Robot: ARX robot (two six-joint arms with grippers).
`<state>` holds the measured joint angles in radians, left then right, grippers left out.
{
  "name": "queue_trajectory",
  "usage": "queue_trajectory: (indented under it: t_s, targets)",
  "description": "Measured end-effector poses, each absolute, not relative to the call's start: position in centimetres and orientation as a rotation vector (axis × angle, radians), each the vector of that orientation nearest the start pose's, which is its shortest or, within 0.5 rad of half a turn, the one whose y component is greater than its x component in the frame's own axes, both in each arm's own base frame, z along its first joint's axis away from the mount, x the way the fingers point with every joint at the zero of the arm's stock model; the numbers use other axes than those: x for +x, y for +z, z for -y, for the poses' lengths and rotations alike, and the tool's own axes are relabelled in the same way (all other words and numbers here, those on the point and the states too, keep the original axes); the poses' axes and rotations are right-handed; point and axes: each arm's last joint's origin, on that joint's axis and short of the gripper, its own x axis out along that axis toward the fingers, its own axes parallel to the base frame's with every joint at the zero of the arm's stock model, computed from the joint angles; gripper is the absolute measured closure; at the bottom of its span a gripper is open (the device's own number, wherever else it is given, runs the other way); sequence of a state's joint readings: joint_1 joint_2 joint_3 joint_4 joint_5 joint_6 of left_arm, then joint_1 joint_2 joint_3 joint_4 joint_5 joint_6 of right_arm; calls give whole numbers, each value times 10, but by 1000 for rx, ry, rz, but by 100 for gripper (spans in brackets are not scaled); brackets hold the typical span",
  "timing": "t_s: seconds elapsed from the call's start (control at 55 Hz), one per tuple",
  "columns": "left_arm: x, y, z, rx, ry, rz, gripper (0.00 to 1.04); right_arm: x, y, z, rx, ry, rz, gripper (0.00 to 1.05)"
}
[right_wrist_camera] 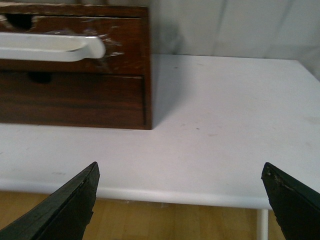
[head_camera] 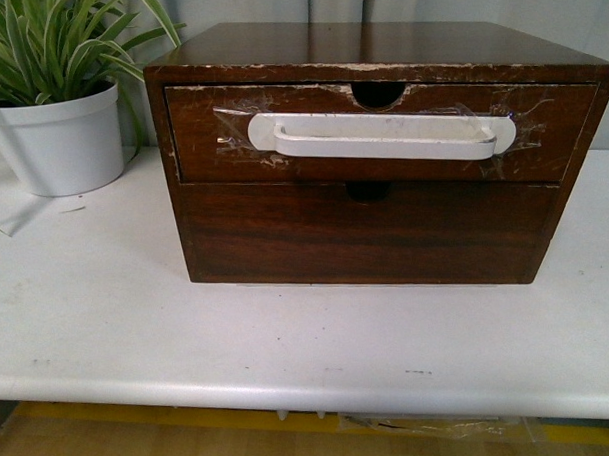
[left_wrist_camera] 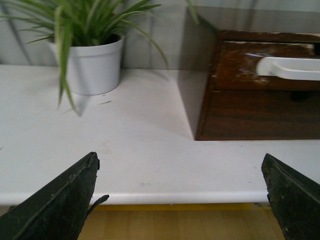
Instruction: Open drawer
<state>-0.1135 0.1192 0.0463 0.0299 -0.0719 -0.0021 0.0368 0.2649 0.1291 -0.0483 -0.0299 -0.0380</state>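
Squarely ahead, the drawer [head_camera: 381,135] sits shut; left gripper [left_wrist_camera: 179,160] and right gripper [right_wrist_camera: 180,167] hover before the table [head_camera: 88,326], jaws wide apart

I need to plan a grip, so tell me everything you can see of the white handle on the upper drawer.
The white handle is a long bar, plastic by its look, with rounded ends and a faintly scuffed face. It lies level across the upper drawer front, just under the semicircular notch, fixed by crinkled clear tape at both ends. Nothing else touches it.
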Motion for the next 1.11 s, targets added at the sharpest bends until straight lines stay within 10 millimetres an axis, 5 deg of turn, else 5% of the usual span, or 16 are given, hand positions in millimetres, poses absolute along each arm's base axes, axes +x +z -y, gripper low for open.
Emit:
queue_trajectory:
  t_s: [0.164,0.491,1.109]
  targets:
    - [122,196,23,143,-272,-40,6,131,211,-11,-181,235,-253,9]
    - [189,208,49,508,-674,-178,6,181,252,-19,-449,449,-392,9]
    - [279,259,121,842,-1089,-192,6,235,265,-49,-678,726,-528,9]
